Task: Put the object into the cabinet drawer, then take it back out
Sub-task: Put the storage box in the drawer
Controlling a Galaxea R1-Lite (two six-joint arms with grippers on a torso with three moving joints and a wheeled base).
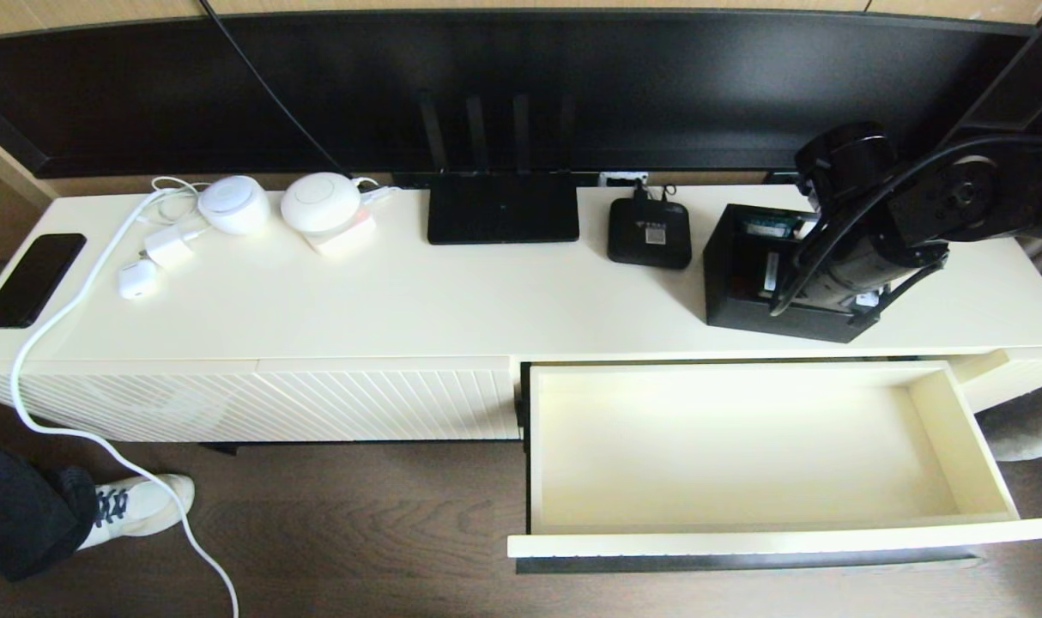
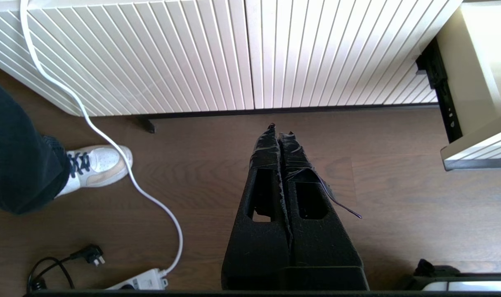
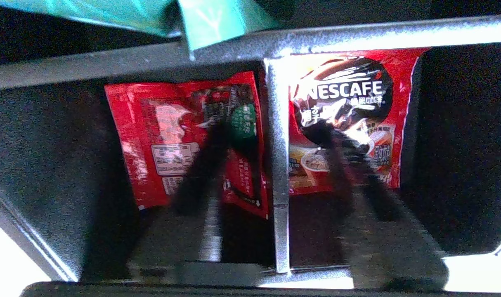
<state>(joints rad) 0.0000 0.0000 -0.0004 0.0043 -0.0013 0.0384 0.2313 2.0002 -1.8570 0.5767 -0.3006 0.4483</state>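
Arm of the robot hides the far right part of the organizer box, which sits on the cabinet top just behind the open, empty drawer. Right gripper is down inside the box, fingers spread either side of the divider wall, gripping nothing. Red sachets read "NESCAFE"; smaller print unreadable. Left gripper hangs over the floor below the cabinet, fingers pressed together, empty.
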